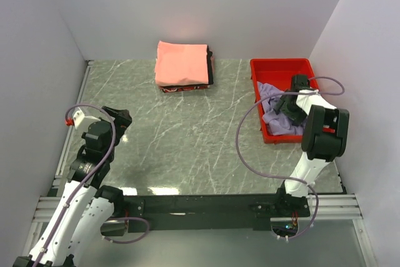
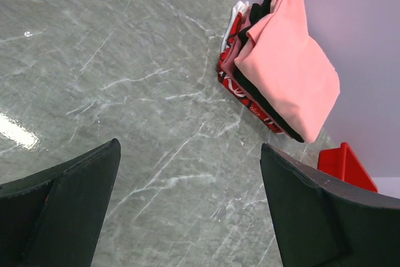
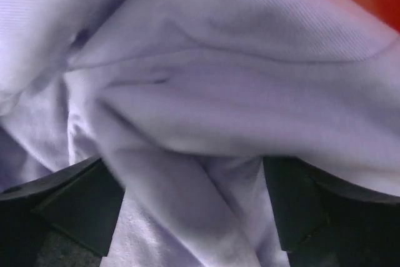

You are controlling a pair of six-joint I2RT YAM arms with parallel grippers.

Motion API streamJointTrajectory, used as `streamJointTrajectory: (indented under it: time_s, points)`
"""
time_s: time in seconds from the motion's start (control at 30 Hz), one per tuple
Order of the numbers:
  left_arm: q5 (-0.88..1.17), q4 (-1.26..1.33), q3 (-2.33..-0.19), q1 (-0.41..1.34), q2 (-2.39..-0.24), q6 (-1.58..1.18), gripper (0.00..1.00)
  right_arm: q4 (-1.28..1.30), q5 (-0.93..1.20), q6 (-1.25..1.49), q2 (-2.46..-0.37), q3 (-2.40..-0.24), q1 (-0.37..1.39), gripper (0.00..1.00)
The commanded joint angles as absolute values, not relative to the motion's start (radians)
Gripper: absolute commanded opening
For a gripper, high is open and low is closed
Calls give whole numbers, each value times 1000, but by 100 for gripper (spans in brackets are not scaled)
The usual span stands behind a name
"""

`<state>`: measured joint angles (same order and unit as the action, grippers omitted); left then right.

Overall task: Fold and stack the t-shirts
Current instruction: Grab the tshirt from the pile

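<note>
A crumpled lavender t-shirt (image 1: 270,109) lies in the red tray (image 1: 279,65) at the right. My right gripper (image 1: 289,105) is down in the tray, open, its jaws either side of a fold of the lavender cloth (image 3: 200,129) that fills the right wrist view. A stack of folded t-shirts stands at the back centre: salmon-pink (image 1: 181,62) on top, black (image 1: 210,67) and dark red (image 1: 181,88) beneath. It also shows in the left wrist view (image 2: 287,60). My left gripper (image 1: 120,120) is open and empty above the bare table at the left, its fingers (image 2: 312,204) wide apart.
The grey marble table (image 1: 187,136) is walled on three sides. A corner of the red tray (image 2: 345,164) shows in the left wrist view. A metal rail runs along the table's near edge by the arm bases.
</note>
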<state>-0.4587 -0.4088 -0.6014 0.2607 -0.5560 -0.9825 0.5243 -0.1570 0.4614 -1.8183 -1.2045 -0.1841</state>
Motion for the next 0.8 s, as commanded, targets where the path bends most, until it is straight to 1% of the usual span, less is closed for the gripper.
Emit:
streamJointTrajectory:
  time_s: [0.0,0.03,0.13,0.17,0.2,0.23,0.37,0.47,0.53,0.63,0.77]
  points:
    - [-449,-390,-604,262,-541,-982,99,497,-132,446,-1864,-1262,-189,85]
    - [-460,-393,-606,262,-540,-985,99,479,-132,446,-1867,-1256,-189,80]
    - [-468,-390,-604,262,-541,-989,99,456,-107,437,-1846,-1235,-189,34]
    - [-463,-393,-609,262,-545,-988,99,453,-97,439,-1809,-1227,-189,12]
    - [-457,-396,-612,262,-548,-986,100,449,-91,439,-1783,-1220,-189,5]
    - [-454,-399,-620,262,-552,-989,100,442,-94,436,-1754,-1209,-189,0]
    - [-448,-406,-621,262,-560,-992,99,446,-88,423,-1555,-1200,-189,0]
    - [-442,-419,-627,262,-558,-994,99,469,-8,400,-1436,-1218,-183,0]
    - [-451,-420,-626,262,-552,-999,99,486,-3,382,-1387,-1239,-166,0]
    - [-446,-408,-615,262,-537,-1009,99,521,-3,356,-1303,-1267,-94,0]
    - [-433,-425,-624,262,-526,-1018,99,552,-46,312,-1191,-1304,55,0]
